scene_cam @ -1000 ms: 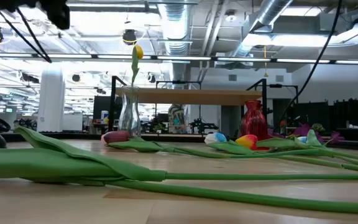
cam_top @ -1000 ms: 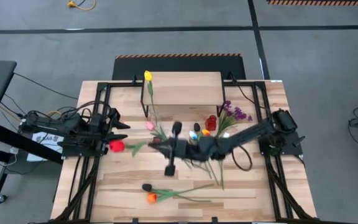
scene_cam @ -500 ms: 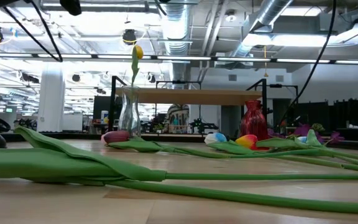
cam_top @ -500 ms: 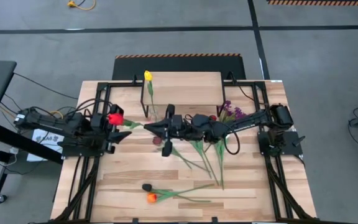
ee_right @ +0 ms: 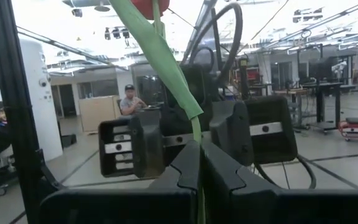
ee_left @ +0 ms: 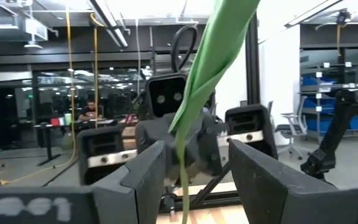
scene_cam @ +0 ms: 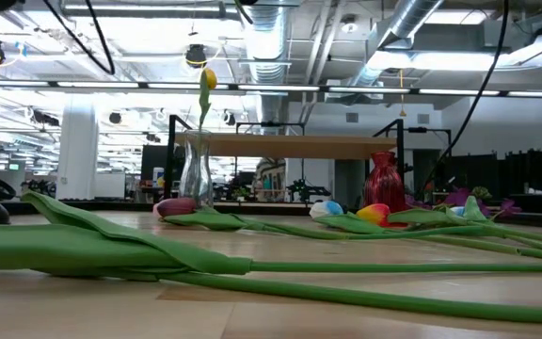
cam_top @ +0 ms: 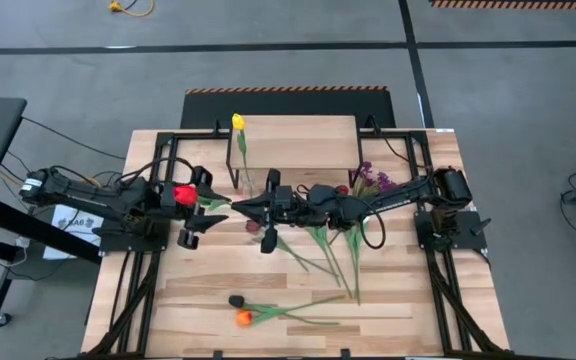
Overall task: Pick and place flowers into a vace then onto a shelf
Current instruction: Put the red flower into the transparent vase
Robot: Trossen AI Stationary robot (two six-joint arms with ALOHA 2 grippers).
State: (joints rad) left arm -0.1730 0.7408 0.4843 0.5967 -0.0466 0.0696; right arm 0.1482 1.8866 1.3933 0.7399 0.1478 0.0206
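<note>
A red tulip [cam_top: 183, 193] on a long green stem hangs in the air between my two grippers, left of the table's middle. My right gripper [cam_top: 238, 205], reaching in from the right, is shut on its stem. My left gripper [cam_top: 208, 202] faces it and is open, with one finger on each side of the stem [ee_left: 182, 177], apparently without touching it. A clear glass vase [scene_cam: 196, 174] with a yellow tulip [cam_top: 237, 122] stands by the shelf's [cam_top: 293, 140] left legs. My right gripper [ee_right: 199, 163] pinches the red tulip's green stem [ee_right: 196, 134] between its two shut fingers. The fingers point roughly level toward the table's left. The tulip is lifted clear of the table, and its stem and leaf run on past the fingertips to the red head [ee_right: 149, 6].
Several tulips [cam_top: 323, 240] lie in the middle of the table, and an orange and a dark one [cam_top: 240, 310] lie near the front edge. Purple sprigs [cam_top: 376, 182] and a red vase [scene_cam: 384, 181] sit by the shelf's right legs. A green stem [scene_cam: 158, 259] lies close to the low camera.
My right gripper has carried the red tulip through the air toward the far side, to the left gripper. The tulip still hangs clear of the table. My left gripper has reached right, and its open fingers now stand around the stem.
</note>
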